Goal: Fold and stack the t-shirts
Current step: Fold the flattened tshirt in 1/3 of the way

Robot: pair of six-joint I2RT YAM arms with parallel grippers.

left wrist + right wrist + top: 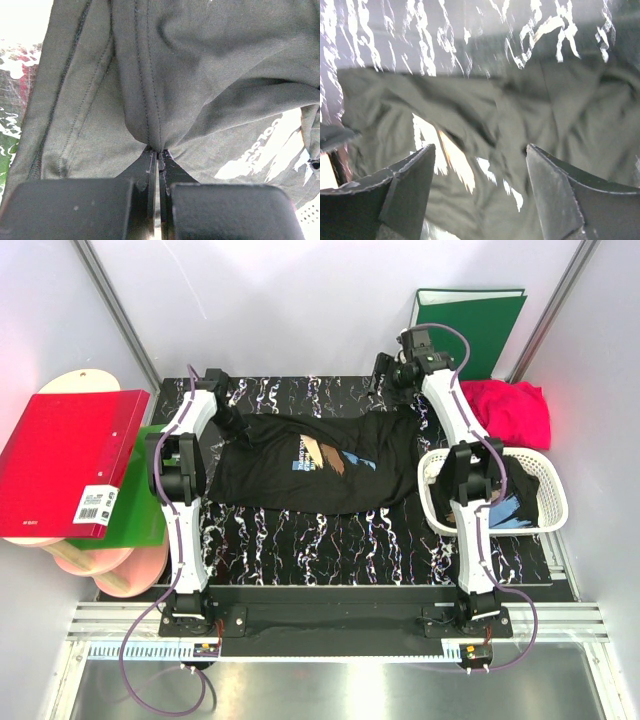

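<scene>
A black t-shirt (310, 465) lies spread across the middle of the table (330, 550), chest print up, with its cloth rumpled toward the far side. The left hand (238, 430) sits at the shirt's 10 o'clock corner. In the left wrist view its fingertips (159, 156) are pressed together on a pinched ridge of the dark cloth, beside a stitched seam. The right hand (380, 388) hangs over the shirt's far edge at about 1 o'clock. The right wrist view shows its two fingers (410, 175) spread wide apart, with nothing between them and the shirt lying below.

At 3 o'clock a white lattice basket (432, 502) rests on the edge of the table, partly behind the right arm. It holds a second black t-shirt (520, 490), bunched up, with a patch of its blue and white print showing. Just beyond the basket, at 2 o'clock, a crimson-pink t-shirt (512, 410) lies in a loose heap. A green binder (475, 325) leans upright against the back wall at 1 o'clock. Off the table at 9 o'clock a red binder (70, 460) lies on top of a green one (145, 505).
</scene>
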